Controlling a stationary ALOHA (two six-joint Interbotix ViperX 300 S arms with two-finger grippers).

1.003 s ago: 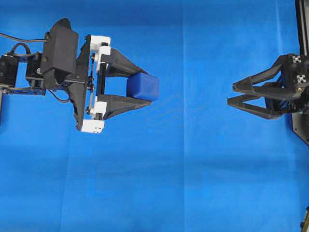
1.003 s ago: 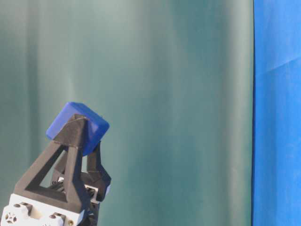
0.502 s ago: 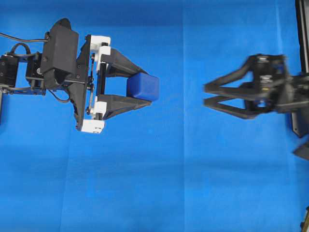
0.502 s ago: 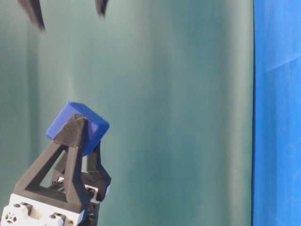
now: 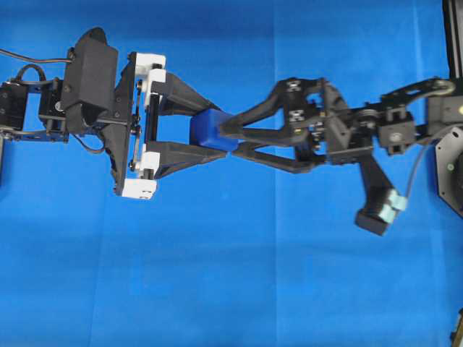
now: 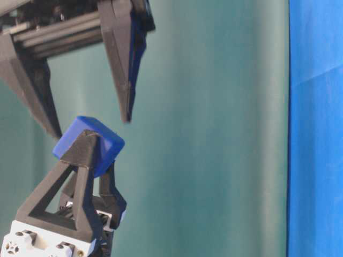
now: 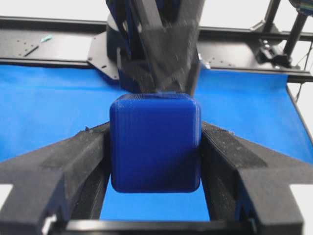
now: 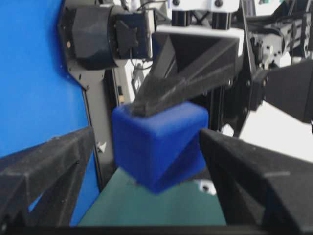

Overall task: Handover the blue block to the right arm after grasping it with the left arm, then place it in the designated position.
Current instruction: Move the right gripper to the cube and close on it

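The left tool (image 6: 91, 152) is reaching up from the bottom left corner, its black wedge fingers (image 6: 80, 176) closed on the blue block (image 6: 104, 140), which is sitting tilted at their tips. White brackets (image 6: 32, 241) are showing at its base. The right tool (image 6: 88, 126) is hanging down from the top left, its two pointed fingers (image 6: 122, 64) spread wide, one on either side of the block, their tips near it without visibly touching. A teal backdrop (image 6: 214, 128) is filling the scene, and a bright blue cloth (image 6: 316, 128) is running down the right edge.

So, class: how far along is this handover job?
Done: the left gripper holds the blue block aloft. In hand: the right gripper straddles the block, open, fingers not yet closed. Left: closing, release, placing.
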